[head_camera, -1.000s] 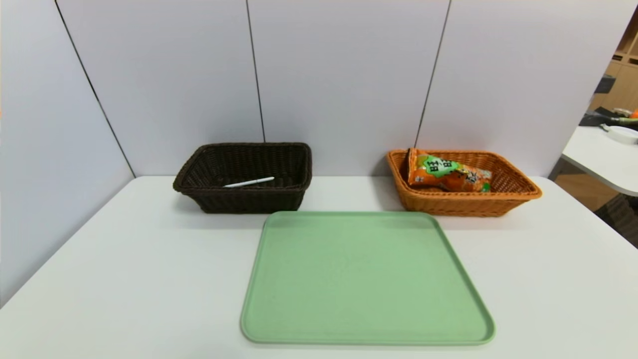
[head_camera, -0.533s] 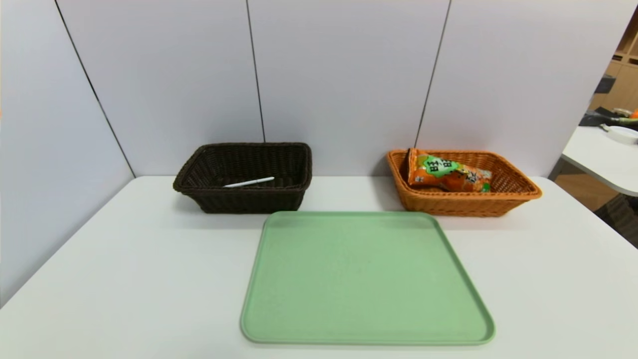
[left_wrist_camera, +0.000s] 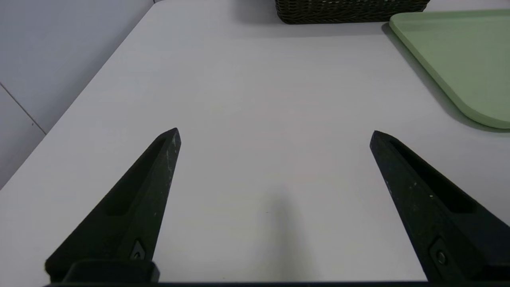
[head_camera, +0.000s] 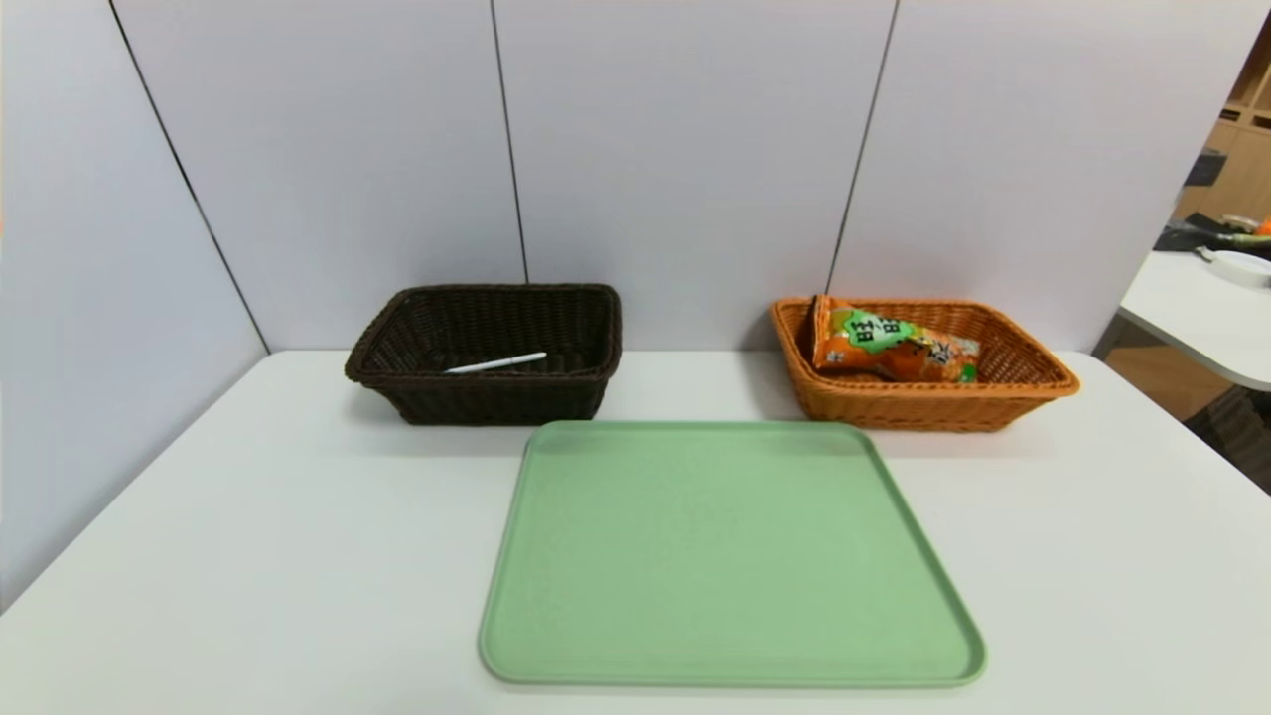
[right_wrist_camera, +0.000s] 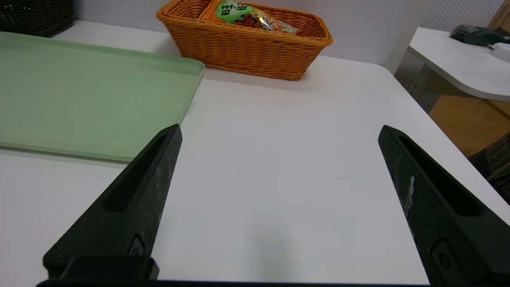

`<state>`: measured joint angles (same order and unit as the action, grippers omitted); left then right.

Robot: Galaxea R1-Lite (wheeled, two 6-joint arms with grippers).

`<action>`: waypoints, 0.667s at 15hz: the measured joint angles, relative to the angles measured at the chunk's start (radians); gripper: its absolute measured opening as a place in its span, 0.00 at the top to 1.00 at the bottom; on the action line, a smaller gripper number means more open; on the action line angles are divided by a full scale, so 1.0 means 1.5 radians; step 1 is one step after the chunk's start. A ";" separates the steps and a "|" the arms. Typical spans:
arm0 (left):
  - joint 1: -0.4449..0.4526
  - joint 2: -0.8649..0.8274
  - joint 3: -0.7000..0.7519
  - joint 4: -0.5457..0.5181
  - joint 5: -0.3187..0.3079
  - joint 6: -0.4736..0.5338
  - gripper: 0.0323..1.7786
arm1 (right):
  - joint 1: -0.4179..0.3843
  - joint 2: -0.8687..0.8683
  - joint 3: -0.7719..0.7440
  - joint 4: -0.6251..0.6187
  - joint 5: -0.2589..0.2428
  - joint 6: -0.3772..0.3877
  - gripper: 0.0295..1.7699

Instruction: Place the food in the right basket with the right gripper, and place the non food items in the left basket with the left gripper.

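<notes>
While neither arm shows from the head camera, a white table (head_camera: 248,556) fills the scene with a flat pale green tray (head_camera: 730,556) lying at its middle. This tray is the landmark for everything else.

Behind the tray's far left corner sits the left basket (head_camera: 487,397), a deep, very dark brown wicker box. A thin white pen-like stick (head_camera: 494,363) lies inside it.

Behind the tray's far right corner sits the right basket (head_camera: 928,405), shallow orange-tan wicker with a flared rim. The food (head_camera: 889,348), a long orange snack bag with a green label and black Chinese characters, lies inside this basket, one end propped against the wall nearest the tray's centre line.

To the left of the tray, over bare table, hangs the left gripper (left_wrist_camera: 275,133). Its two pointed black fingers (left_wrist_camera: 143,191) are spread wide with nothing between them.

To the right of the tray, also over bare table, hangs the right gripper (right_wrist_camera: 279,130). Its black fingers (right_wrist_camera: 139,191) are likewise spread wide and hold nothing. From this wrist camera the orange basket stands beyond the tray's far corner, well apart from the fingertips.
</notes>
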<state>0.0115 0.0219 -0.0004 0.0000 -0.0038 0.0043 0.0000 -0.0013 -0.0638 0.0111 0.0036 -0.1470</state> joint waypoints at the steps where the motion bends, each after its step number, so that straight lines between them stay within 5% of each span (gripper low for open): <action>1: 0.000 -0.005 0.000 0.000 0.000 -0.008 0.05 | 0.000 0.000 0.017 -0.017 0.000 0.000 0.04; 10: 0.000 -0.013 0.000 -0.001 0.015 -0.047 0.05 | 0.001 0.000 0.042 0.000 0.008 0.046 0.04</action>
<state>0.0119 0.0028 0.0000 -0.0009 0.0191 -0.0662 0.0009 -0.0013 -0.0004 0.0109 0.0153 -0.0779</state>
